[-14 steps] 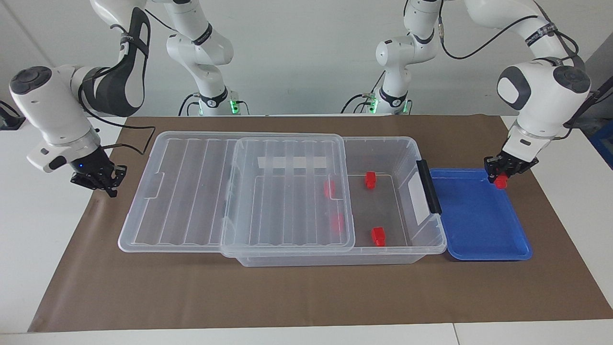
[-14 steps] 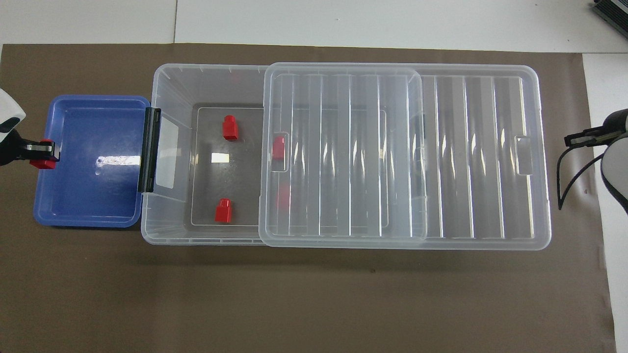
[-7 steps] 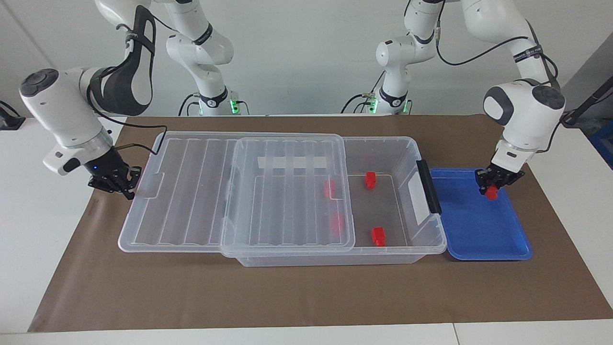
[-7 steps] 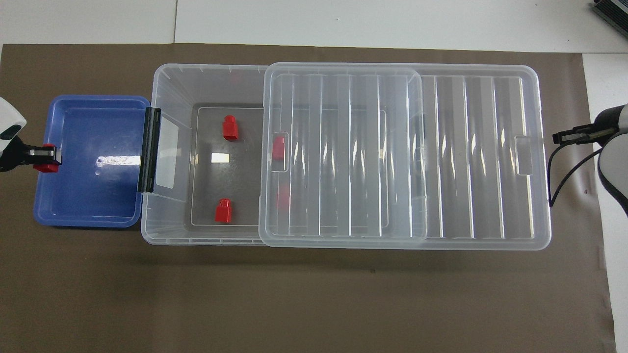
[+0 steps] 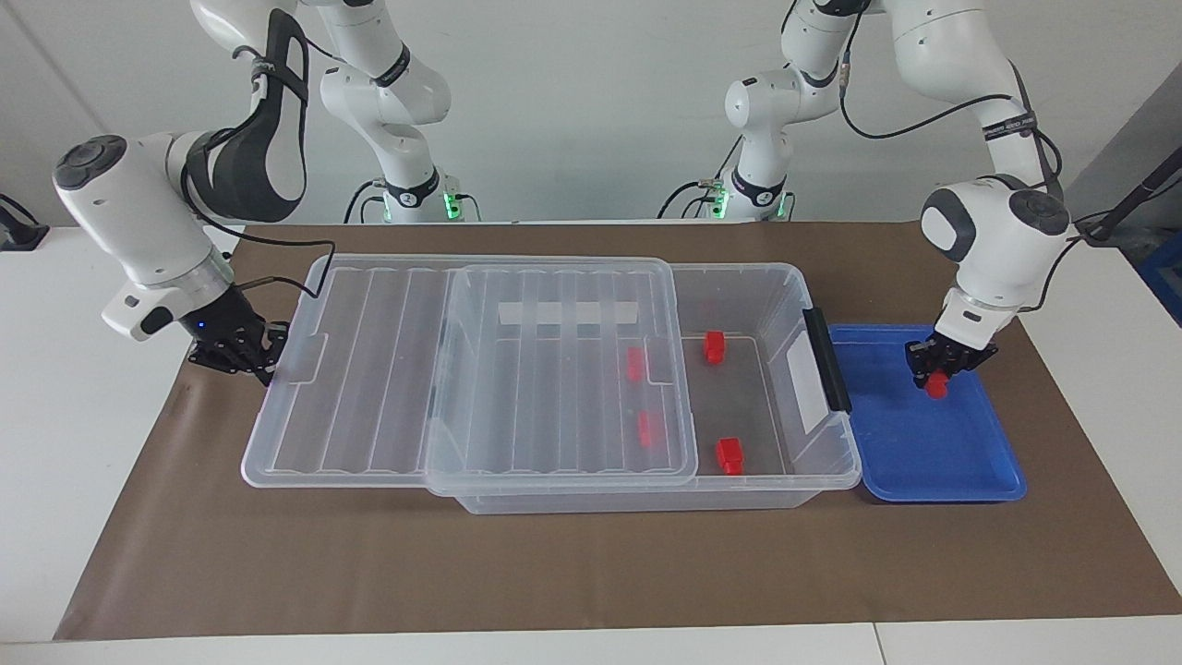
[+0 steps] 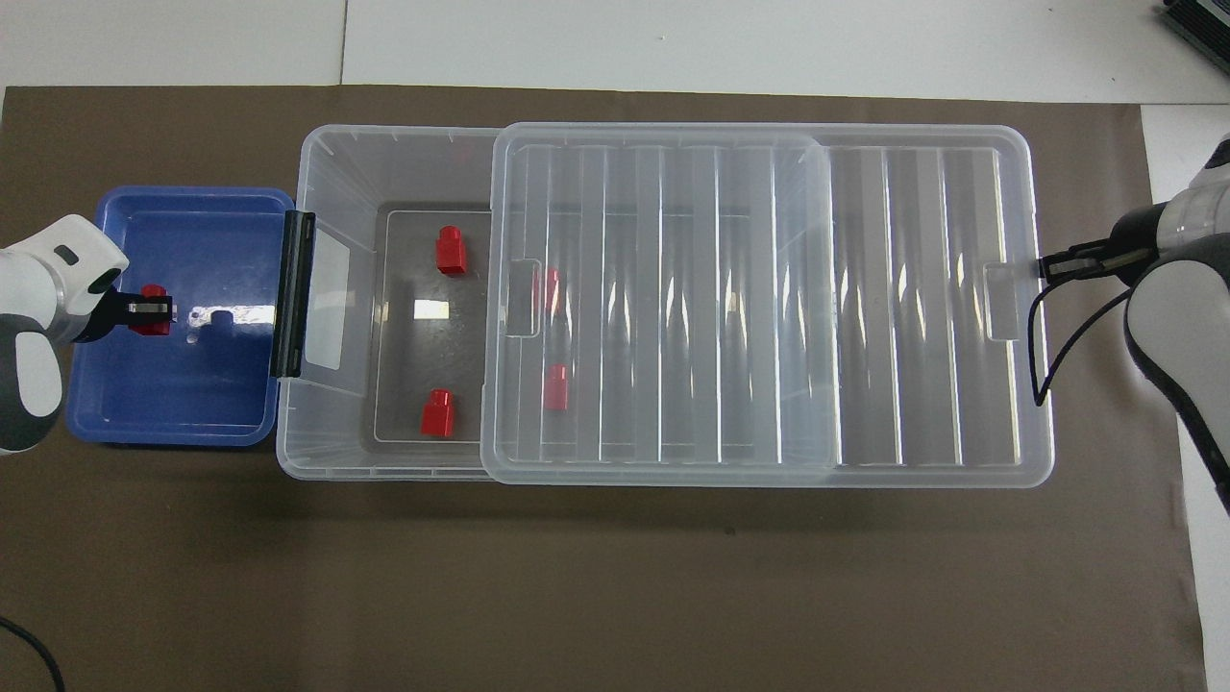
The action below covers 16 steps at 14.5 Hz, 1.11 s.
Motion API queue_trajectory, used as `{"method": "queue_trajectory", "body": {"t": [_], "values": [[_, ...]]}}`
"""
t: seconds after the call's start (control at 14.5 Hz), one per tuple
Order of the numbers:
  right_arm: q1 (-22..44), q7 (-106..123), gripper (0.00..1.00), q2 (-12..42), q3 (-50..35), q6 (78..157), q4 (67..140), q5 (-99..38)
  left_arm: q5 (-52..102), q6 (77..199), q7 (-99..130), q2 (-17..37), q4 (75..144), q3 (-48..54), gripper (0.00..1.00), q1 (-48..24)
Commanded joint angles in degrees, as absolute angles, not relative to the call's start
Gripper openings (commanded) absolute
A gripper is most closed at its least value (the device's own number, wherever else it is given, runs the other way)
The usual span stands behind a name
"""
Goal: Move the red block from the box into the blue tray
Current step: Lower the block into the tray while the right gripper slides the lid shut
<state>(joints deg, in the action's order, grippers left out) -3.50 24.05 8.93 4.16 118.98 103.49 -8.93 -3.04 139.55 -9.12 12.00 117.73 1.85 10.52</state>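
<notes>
Both arms are glossy white with rounded, segmented housings. Each wrist joint carries a dark grey circular end cap and grey side inserts. The right arm (image 5: 138, 222) has a large black-and-grey curved panel on its forearm segment and a small blue indicator light near the wrist flange. Black cables run along the outside of each arm, secured by black straps bearing white lettering too small to read. The left arm (image 5: 997, 240) shows one such strap above its wrist housing. Both bases end in black collar rings with green status lights. The left gripper (image 5: 934, 368) and the right gripper (image 5: 263, 356) are compact black assemblies.
</notes>
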Motion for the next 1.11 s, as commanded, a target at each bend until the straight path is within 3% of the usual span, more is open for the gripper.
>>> {"method": "queue_trajectory", "body": {"t": [0.0, 1.04], "values": [[-1.3, 22.3, 0.0, 8.9, 4.0, 119.6, 103.9, -10.9, -2.0, 144.7, -5.6, 15.0, 118.4, 1.7, 0.0, 10.3], [9.6, 6.2, 0.0, 8.8, 4.0, 124.2, 106.0, -10.9, -1.9, 152.0, 1.6, 17.2, 121.6, 1.7, 0.0, 8.7]]}}
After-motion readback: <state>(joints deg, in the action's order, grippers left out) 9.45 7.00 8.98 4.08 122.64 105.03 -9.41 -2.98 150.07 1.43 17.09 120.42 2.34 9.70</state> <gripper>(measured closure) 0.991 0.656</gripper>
